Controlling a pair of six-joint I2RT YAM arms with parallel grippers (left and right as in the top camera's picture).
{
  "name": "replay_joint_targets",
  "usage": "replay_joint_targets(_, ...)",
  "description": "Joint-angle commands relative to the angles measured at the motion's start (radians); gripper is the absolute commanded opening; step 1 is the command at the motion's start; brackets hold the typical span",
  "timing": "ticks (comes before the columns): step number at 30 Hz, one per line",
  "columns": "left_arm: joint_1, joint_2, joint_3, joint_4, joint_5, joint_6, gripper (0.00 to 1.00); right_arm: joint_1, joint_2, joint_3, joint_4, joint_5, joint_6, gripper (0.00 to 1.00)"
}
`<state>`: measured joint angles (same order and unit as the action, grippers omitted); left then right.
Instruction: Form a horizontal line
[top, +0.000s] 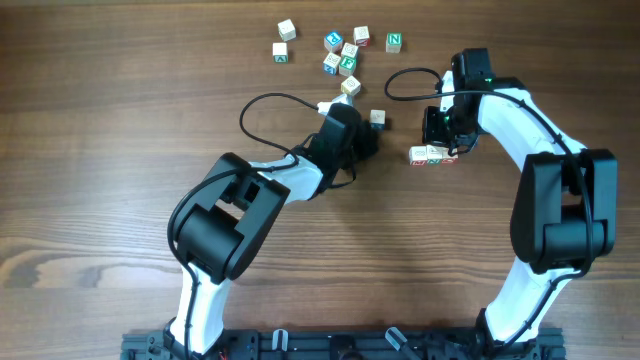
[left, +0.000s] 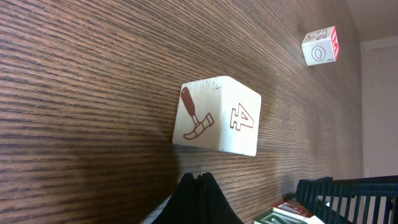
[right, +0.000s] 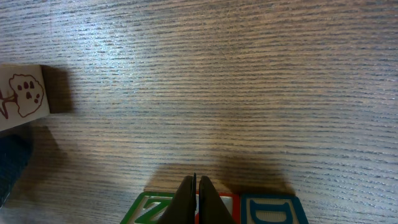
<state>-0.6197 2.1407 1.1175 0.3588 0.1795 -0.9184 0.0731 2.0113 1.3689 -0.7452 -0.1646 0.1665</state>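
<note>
The horizontal line (top: 431, 154) is a row of three pale cubes right of centre. In the right wrist view it shows as a green Z face (right: 149, 210), a red middle face and a blue D face (right: 273, 210), touching edge to edge. My right gripper (top: 447, 137) is shut and empty, its tips (right: 194, 186) just above the middle cube. My left gripper (top: 365, 135) is shut and empty, its tips (left: 198, 180) just short of a single cube with a hammer and a 4 (left: 216, 116), which also shows overhead (top: 377, 118).
Several loose letter cubes (top: 340, 55) lie scattered at the far side. A cube with an O face (left: 319, 46) lies beyond the hammer cube. A cube with a tree picture (right: 22, 96) sits left of the right gripper. Cables loop near both arms.
</note>
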Motion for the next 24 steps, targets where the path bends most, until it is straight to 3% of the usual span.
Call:
replay_joint_targets(1,-0.002,-0.029,-0.003,0.002,-0.017,0.026,0.04,0.002,0.014,0.017,-0.005,-0.019,-0.01,0.05)
replay_joint_targets(18,-0.002,-0.029,-0.003,0.002,-0.017,0.026,0.04,0.002,0.014,0.017,0.028,-0.015,-0.01,0.05)
replay_joint_targets(24,-0.002,-0.029,-0.003,0.002,-0.017,0.026,0.04,0.002,0.014,0.017,0.074,0.14,-0.01,0.05)
